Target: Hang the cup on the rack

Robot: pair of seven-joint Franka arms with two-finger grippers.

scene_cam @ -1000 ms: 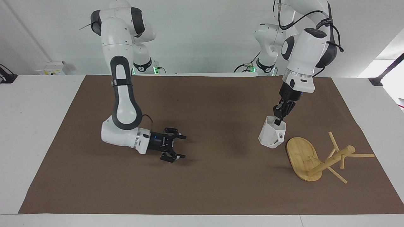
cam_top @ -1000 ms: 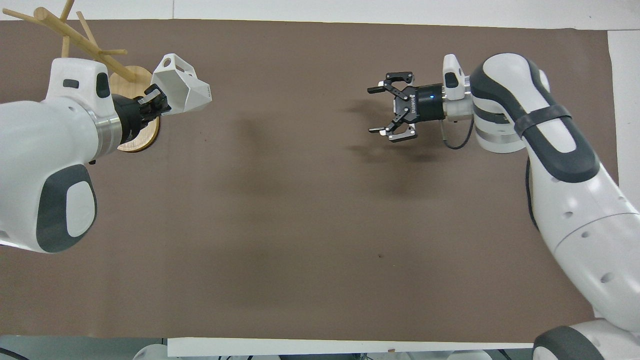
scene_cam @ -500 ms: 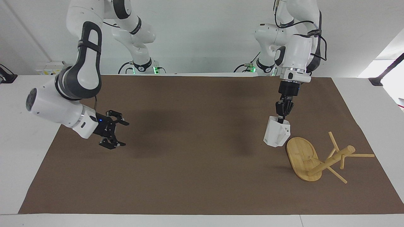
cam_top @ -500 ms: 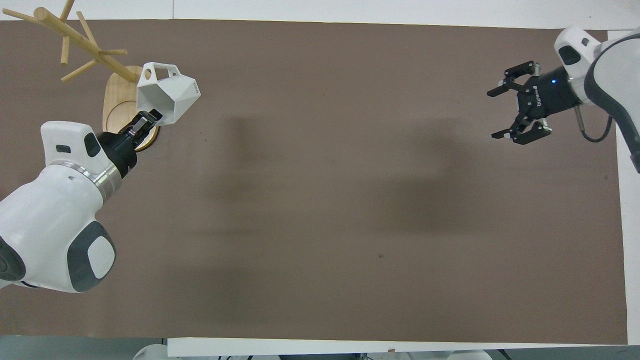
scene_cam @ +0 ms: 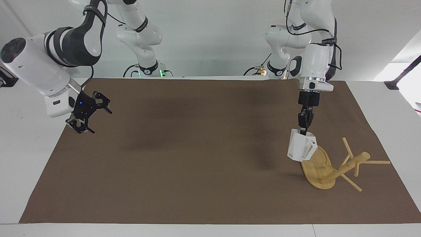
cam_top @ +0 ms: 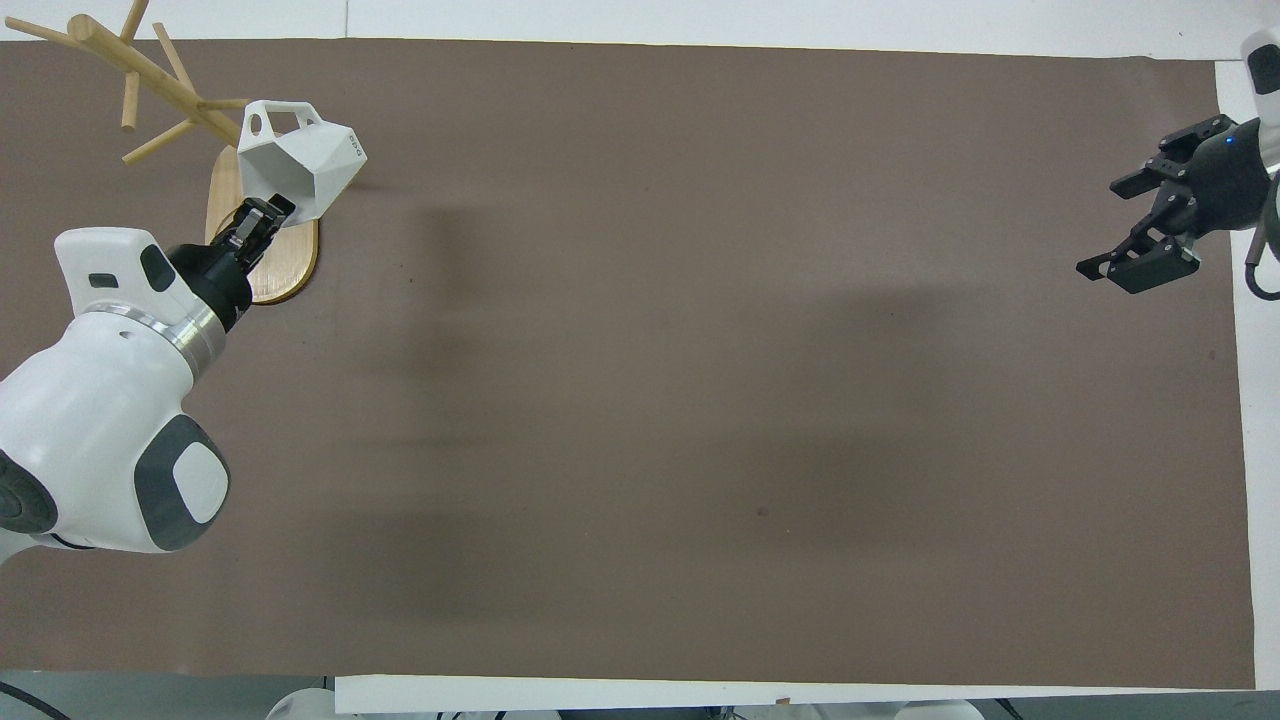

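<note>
Facing view and overhead view alike are filled by a white desk (scene_cam: 19, 138) covered with a brown mat (scene_cam: 197, 158). At the left arm's end of the mat the rack (scene_cam: 324, 168) is seen standing upright, its oval base (cam_top: 268, 270) flat on the mat and its post and pegs (scene_cam: 358, 161) in the air. The cup (scene_cam: 300, 148) is held in the air, tilted, over the mat and the robot-side edge of the rack's base, its angular handle (cam_top: 262, 118) turned toward the post. The cup is out ahead of the slanted left hand (scene_cam: 303, 131) and lower, whose fingers are pinched together on the cup's rim. The right hand (scene_cam: 86, 116) is held above the right arm's end of the mat, at its edge, with its fingers spread apart and nothing between them.
</note>
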